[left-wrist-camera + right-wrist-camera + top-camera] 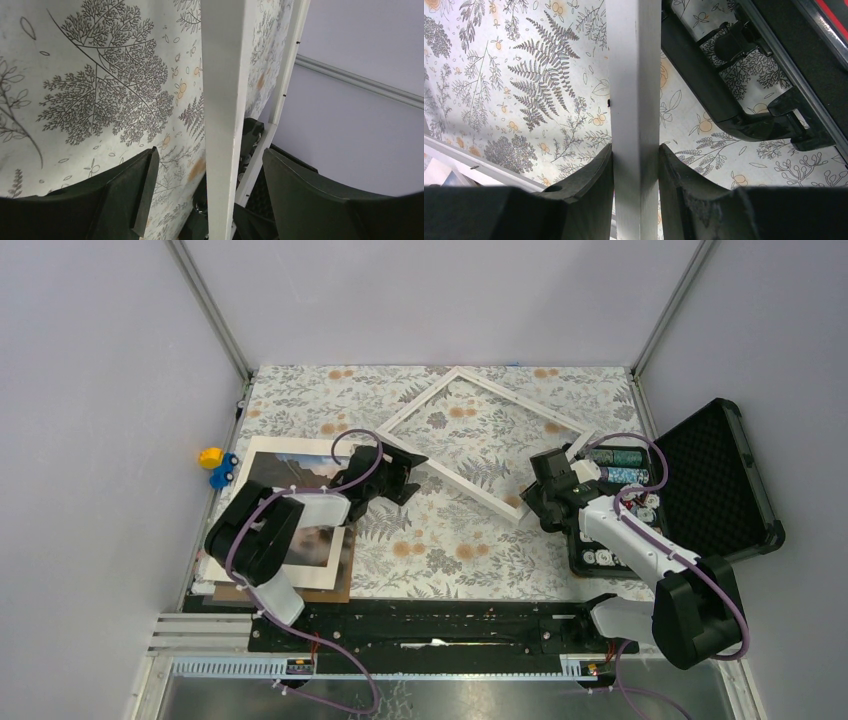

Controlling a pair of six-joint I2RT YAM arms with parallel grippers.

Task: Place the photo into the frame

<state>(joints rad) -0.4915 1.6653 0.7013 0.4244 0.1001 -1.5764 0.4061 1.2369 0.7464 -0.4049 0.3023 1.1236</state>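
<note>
Right gripper (635, 150) clamped tight on the frame (634, 75). Left gripper (209, 159) wide open; frame passes between its fingers (132, 192), touching neither.

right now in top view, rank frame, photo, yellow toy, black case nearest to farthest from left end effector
1. frame, straddled by the left end effector
2. photo, just left
3. yellow toy, farther left
4. black case, far right

The top camera looks steeply down from behind the robot, taking in the whole table (440, 560). Each wrist camera sits very close to the frame (520, 400) (222, 125) (634, 100), which all three views share. The left one seems tilted toward the far wall (350, 125).
</note>
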